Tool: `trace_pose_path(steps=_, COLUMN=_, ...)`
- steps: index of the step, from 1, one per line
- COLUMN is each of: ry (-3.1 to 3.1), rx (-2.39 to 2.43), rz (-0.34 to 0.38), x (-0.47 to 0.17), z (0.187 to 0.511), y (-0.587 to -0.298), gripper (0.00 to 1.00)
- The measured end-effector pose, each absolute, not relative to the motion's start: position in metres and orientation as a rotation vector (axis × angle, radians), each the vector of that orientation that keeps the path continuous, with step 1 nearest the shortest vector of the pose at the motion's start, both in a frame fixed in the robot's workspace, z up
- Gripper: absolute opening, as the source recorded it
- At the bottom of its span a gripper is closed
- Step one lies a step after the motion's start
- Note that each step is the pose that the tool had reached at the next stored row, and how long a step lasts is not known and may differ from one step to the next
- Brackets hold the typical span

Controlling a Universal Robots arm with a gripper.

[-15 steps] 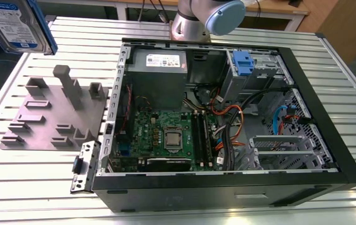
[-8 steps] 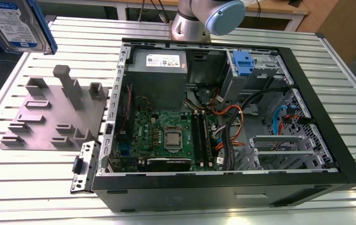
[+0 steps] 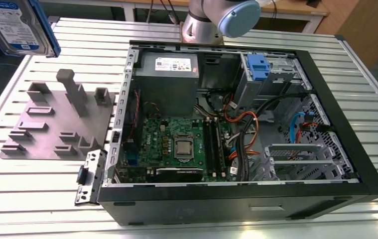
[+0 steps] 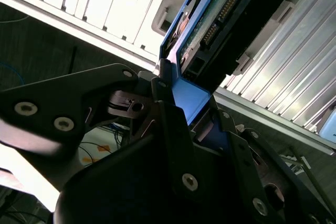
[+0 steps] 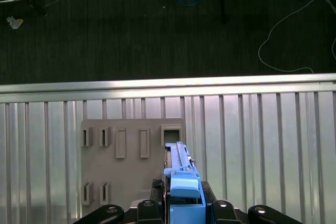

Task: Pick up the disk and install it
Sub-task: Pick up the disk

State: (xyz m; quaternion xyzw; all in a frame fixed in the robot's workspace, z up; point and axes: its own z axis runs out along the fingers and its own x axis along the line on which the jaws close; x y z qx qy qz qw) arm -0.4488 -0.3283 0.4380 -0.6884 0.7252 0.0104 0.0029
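Note:
The disk (image 3: 16, 25) hangs high at the exterior view's far left, above the table: silver body, white-and-blue label, blue carrier bracket. In the second wrist view my gripper (image 4: 184, 106) is shut on the blue bracket end of the disk (image 4: 220, 19), whose connector edge faces the camera. The first wrist view looks down along the disk (image 5: 181, 174), held edge-on in the gripper (image 5: 184, 211), over a grey fixture plate (image 5: 131, 161).
An open black computer case (image 3: 348, 114) lies on the slatted table, with a grey drive cage and its blue tab (image 3: 258, 67) at the back and a power supply (image 3: 169, 74) beside it. A grey fixture plate (image 3: 56, 124) with upright posts lies beside the case. The arm's base (image 3: 208, 20) stands behind.

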Motion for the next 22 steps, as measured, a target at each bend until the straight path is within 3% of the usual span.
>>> trace_pose_path(steps=22, ry=2.274, rx=-2.159, rz=0.033, x=-0.4488, z=0.4480, y=-0.3282, gripper=0.37)
